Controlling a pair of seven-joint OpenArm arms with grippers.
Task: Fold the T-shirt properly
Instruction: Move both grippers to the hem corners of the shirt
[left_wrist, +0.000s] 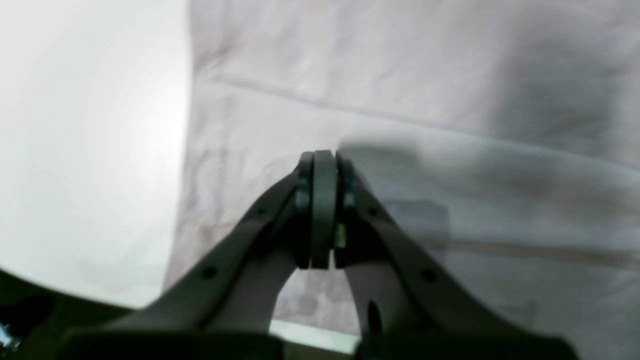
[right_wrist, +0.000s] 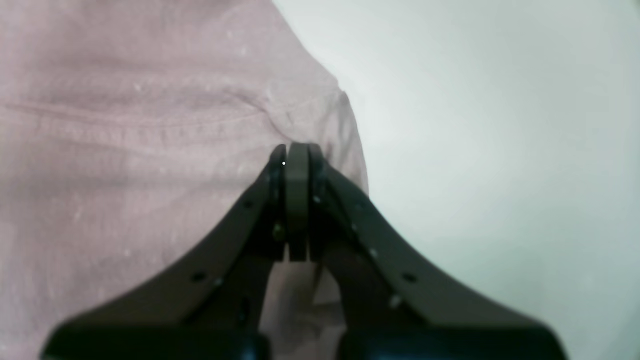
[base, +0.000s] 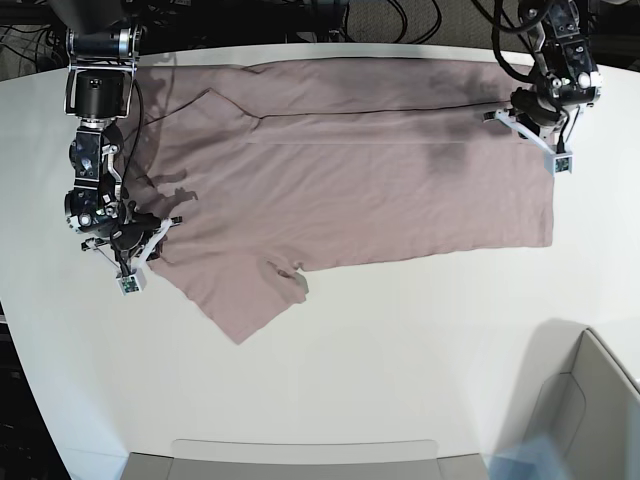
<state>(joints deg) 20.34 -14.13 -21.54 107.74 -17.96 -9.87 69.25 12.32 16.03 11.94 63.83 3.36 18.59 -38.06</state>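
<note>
T-shirt (base: 350, 190) lies spread, folded along its far edge, on the white counter (base: 400, 350), left gripper (left_wrist: 324, 155) and right gripper (right_wrist: 297, 148) jaws together, empty above the cloth; next fold requires lifting both ends evenly.

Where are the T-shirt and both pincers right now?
T-shirt (base: 350, 190): base view, middle of the spread cloth.
Left pincer (left_wrist: 323, 155): left wrist view, its shut tips over the cloth.
Right pincer (right_wrist: 298, 147): right wrist view, its shut tips at the cloth's edge.
</note>
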